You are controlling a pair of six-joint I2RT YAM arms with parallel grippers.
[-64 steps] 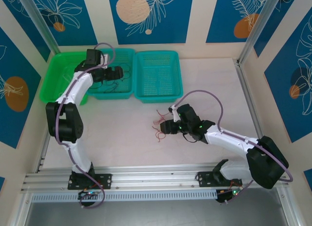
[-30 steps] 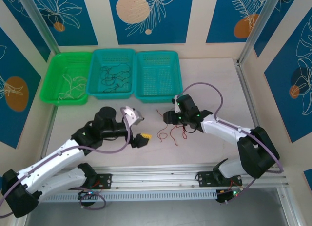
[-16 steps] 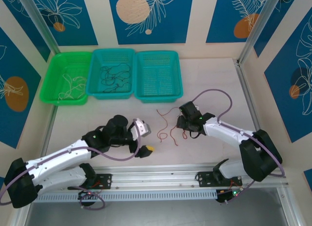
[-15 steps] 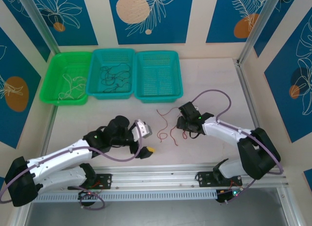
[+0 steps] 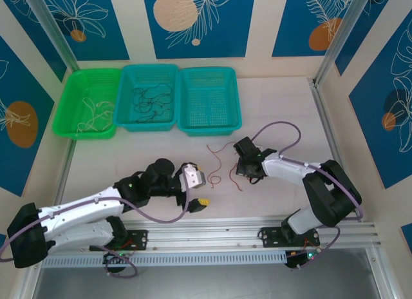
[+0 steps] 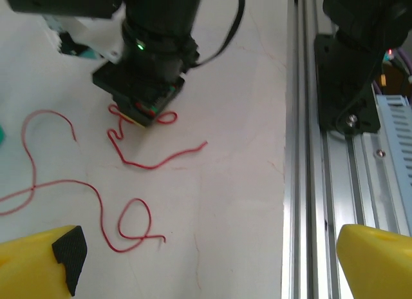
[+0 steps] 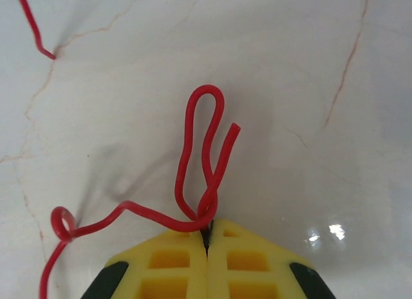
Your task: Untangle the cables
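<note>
Red wire, held: the red wire point(image 7: 206, 89) lies on the table point(image 5: 283, 106). A narrow loop and a short free end stick out just past the right gripper's tips.
Right gripper: the right gripper point(image 7: 207, 238) has its yellow jaws pressed together, pinching that wire where it crosses itself, tip down at the surface.
Red wire, loose: a second red strand point(image 6: 96, 194) curls on the table between the two grippers, touching neither.
Left gripper: the left gripper point(image 5: 199, 189) hovers low with its yellow fingers point(image 6: 38, 260) spread wide and nothing between them.
Black wire: the black wire point(image 5: 149, 99) sits bunched in the middle teal basket point(image 5: 149, 67).
Whitish wire: the whitish wire point(image 5: 90, 112) lies in the green basket point(image 5: 93, 72).
Right arm: folded low, with the forearm reaching left.
Left arm: stretched low along the near edge, pointing right.
Surface: pale, marble-veined, with an aluminium rail point(image 5: 206, 231) in front.
Room: cream walls with blue panels point(image 5: 193, 19) bearing white leaf outlines and orange discs.
</note>
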